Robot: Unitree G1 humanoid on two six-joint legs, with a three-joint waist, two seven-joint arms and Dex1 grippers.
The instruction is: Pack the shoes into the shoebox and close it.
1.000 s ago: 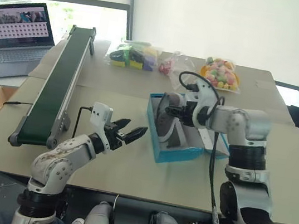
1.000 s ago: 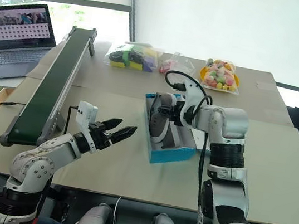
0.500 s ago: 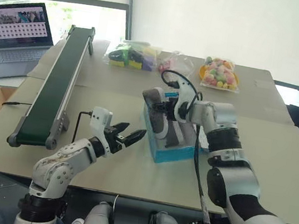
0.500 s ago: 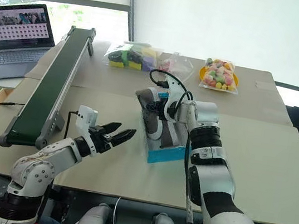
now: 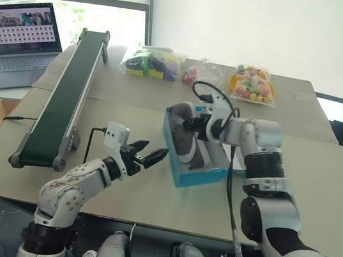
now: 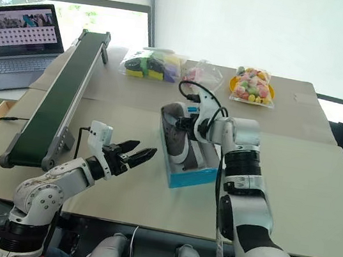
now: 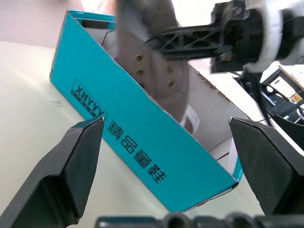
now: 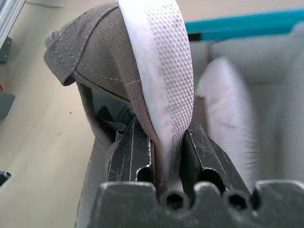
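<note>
1. My right gripper [image 8: 161, 156] has its two fingers pinched on the edge of one shoe [image 5: 184, 130], sole and wall squeezed between the pads. That thin rim is, I judge, the only part narrow enough for these fingers, which is why the shoe hangs sideways from it.

2. The shoe is tilted on its side, partly inside the open shoebox [image 5: 192, 170] with its far end above the rim. I read this as seating it along the box's length so it lies flat.

3. In the right wrist view a pale shape [image 8: 223, 114] lies deeper in the box; it may be the second shoe, but I cannot be sure.

4. My left gripper [image 5: 148, 156] has its fingers spread wide and holds nothing. It hovers just beside the box's near long wall, level with it and apart from it. I'd say it waits there to steady the box or fold the lid.

5. The box lid is still open; its flap lies on the table on the right side.

6. The surface is a beige table [image 5: 147, 202], flat and matte. A dark conveyor belt [image 5: 66, 100] runs along its left part, well apart from the box.

7. Clear bags of coloured items [image 5: 152, 62] sit at the far edge. A laptop [image 5: 20, 41] stands open at far left, before a bright window and white wall.
</note>
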